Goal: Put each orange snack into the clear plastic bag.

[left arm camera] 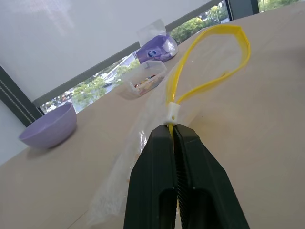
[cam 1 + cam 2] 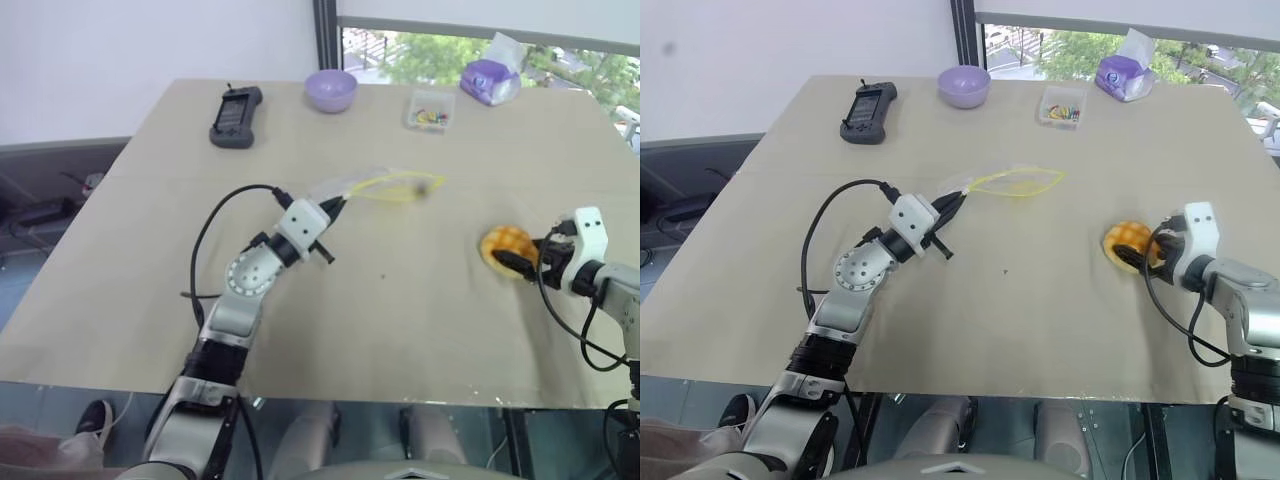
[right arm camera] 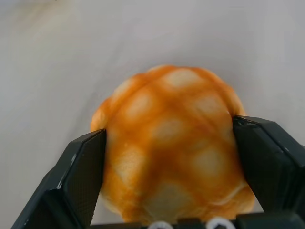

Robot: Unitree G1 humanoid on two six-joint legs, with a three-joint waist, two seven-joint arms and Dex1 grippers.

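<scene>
The left gripper [image 1: 175, 138] is pinching the clear plastic bag [image 2: 375, 186] by the near end of its yellow strip, its two black fingers pressed together on the plastic. The bag is held up over the table [image 2: 400, 300] around the middle, stretching away to the far right of that gripper, with the yellow strip bowed open into a loop.

On the right side of the table, the orange snack [image 3: 174, 143] is sitting on the surface, grid-marked dome upward. The right gripper [image 2: 522, 262] is reaching in from the right with its fingers spread to either side of the bun; both fingers are lying right against its flanks.

Along the far edge, a black handheld device [image 2: 236, 116], a purple bowl [image 2: 331, 90], a small clear box [image 2: 430, 110] of colourful bits and a purple tissue pack [image 2: 489, 80] are standing from left to right, well apart from both arms.
</scene>
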